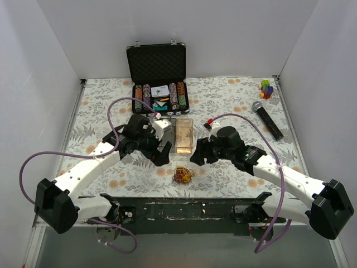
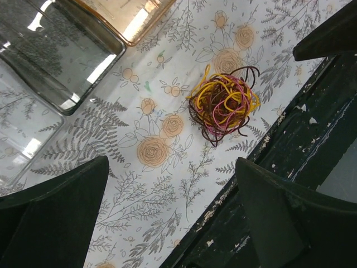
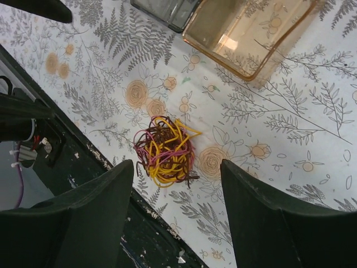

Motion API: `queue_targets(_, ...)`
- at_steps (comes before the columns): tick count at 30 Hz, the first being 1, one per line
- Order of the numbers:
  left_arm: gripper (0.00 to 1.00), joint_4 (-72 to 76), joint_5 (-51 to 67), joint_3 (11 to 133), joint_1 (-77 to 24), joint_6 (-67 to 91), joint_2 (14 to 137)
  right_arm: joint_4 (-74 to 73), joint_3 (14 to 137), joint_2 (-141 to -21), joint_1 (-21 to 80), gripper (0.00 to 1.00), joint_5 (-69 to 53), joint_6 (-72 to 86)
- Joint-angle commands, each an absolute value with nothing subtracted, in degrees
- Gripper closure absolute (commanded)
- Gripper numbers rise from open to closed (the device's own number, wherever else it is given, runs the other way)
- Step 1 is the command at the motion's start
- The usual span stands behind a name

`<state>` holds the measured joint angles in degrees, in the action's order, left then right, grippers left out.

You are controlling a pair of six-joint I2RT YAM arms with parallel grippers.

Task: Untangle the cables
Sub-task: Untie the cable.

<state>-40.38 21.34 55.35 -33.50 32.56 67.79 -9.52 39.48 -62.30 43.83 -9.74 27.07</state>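
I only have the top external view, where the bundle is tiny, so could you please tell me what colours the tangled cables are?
Observer: The cable bundle shows yellow, pink and dark brown strands wound into a ball.
Operator: Thank you; is the left tool open?
Observer: Yes, the left tool is open and holds nothing.
Operator: And the right tool?
Observer: The right tool is open too, clear of the bundle.

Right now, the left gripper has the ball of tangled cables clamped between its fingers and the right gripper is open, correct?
Not quite: the left gripper is open too, holding nothing. The left wrist view shows the ball of tangled cables lying free on the tablecloth, beyond its fingers. The right gripper is open.
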Motion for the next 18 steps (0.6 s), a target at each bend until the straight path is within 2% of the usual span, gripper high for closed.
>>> queue_targets(1,0.02,-36.0,23.4,53.2,-35.6,30.9,69.9,-4.1,39.4,-63.0,45.9,0.29,-9.1,26.5)
queue_targets(13,0.02,-28.0,24.3,49.3,-40.3,30.7,76.7,2.9,33.8,-64.5,48.4,0.33,-10.3,29.4)
queue_targets(18,0.09,-25.9,24.5,49.0,-41.5,30.2,78.9,4.4,32.1,-64.8,49.0,0.35,-9.9,30.1)
